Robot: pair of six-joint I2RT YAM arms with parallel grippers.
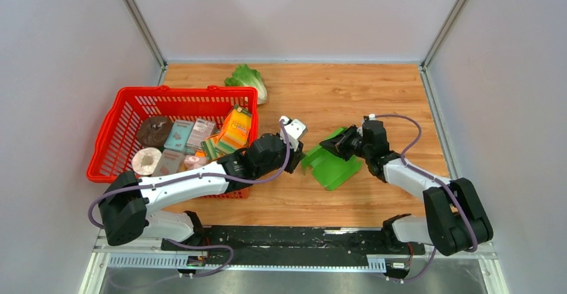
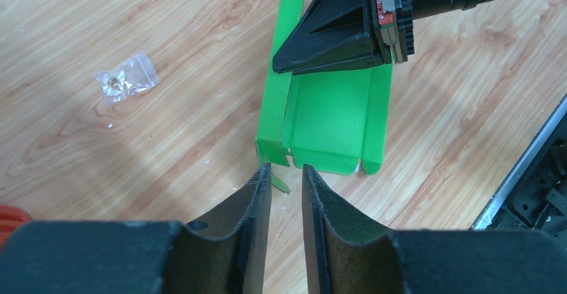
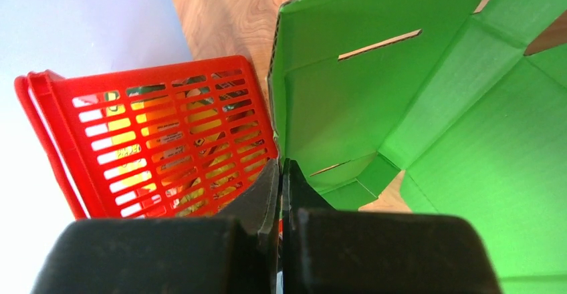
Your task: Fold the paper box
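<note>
The half-formed paper box (image 1: pixel 332 166) lies on the bench (image 1: pixel 374 93) between the arms. The right tool (image 3: pixel 281 170) pinches one raised wall. The left tool (image 2: pixel 286 174), narrowly parted and empty, faces the end flap. Judging by this, the next move is to tuck that flap in without buckling the card.

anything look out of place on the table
A small clear plastic bag with something tiny inside lies loose on the table, left of the paper box in the left wrist view. A lettuce also sits outside the red basket, by the far edge.
</note>
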